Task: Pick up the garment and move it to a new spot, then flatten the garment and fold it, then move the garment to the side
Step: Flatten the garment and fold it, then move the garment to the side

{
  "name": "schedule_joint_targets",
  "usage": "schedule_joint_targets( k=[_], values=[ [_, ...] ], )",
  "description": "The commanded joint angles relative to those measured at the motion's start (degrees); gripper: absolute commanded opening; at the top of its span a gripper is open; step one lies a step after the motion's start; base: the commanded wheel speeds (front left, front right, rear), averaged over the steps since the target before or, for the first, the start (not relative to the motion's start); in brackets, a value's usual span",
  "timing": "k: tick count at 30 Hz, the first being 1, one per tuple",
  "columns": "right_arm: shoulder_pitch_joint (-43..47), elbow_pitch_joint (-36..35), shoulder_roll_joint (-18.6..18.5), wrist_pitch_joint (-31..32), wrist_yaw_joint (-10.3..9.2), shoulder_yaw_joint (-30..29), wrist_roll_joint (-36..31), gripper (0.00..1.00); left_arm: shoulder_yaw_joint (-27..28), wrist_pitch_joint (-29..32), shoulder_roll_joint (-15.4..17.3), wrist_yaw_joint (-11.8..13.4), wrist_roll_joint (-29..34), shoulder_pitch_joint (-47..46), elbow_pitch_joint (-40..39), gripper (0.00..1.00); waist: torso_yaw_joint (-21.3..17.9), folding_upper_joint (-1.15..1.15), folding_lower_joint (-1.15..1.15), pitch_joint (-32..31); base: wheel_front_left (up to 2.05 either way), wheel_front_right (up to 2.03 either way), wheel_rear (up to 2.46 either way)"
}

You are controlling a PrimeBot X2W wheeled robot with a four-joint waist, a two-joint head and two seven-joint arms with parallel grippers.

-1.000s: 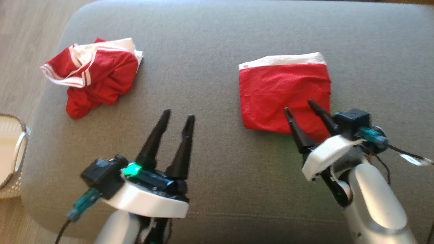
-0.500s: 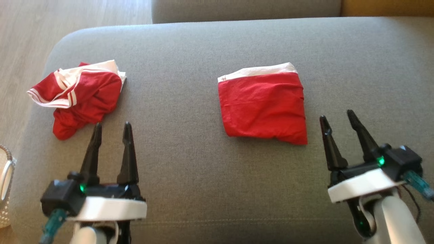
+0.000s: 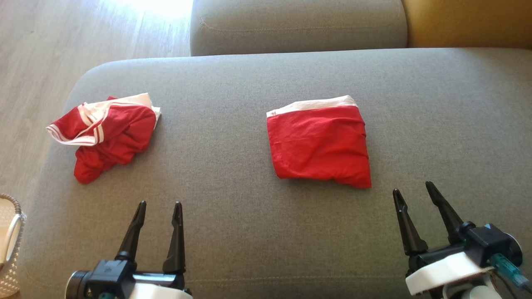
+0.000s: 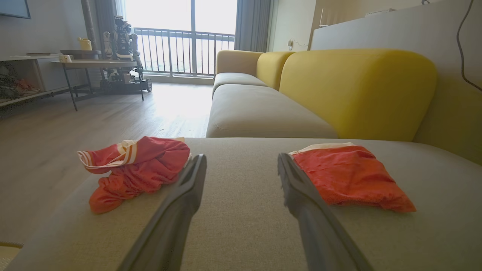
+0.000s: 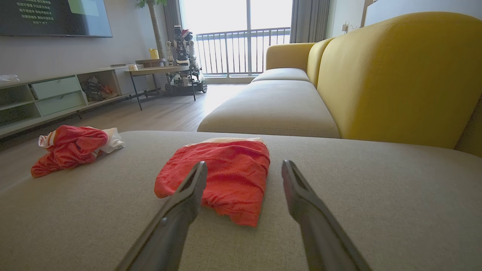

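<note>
left gripper (image 3: 160, 203): two long black fingers, tapering to blunt points, on a black base over a rounded white left collar (image 3: 160, 293). Boxy black left camera block (image 3: 110, 272) beside it. right gripper (image 3: 412, 187): same fingers, white right collar (image 3: 447, 272), black right camera block (image 3: 484, 243) with a translucent teal plug (image 3: 505, 265) and thin dark cable (image 3: 521, 283). In the wrist views the fingers (image 4: 180, 210) read matte dark grey.
</note>
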Motion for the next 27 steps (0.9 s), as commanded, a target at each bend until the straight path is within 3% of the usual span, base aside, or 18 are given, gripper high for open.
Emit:
schedule_joint_targets(
  k=[1,27],
  values=[
    [-1.4,-2.1,-0.3,-0.5,-0.01,1.4,0.0,1.00,1.3,-0.3,-0.2,0.4,1.2,-2.0,-1.6,1.00,0.0,0.00,0.00,-0.2,0.00,0.00,0.00],
    [-0.8,0.2,-0.3,-0.5,-0.01,2.2,3.2,1.00,1.4,-0.3,-0.2,0.8,2.1,-2.3,0.8,1.00,0.8,0.00,0.00,-0.9,0.00,0.00,0.00]
  ],
)
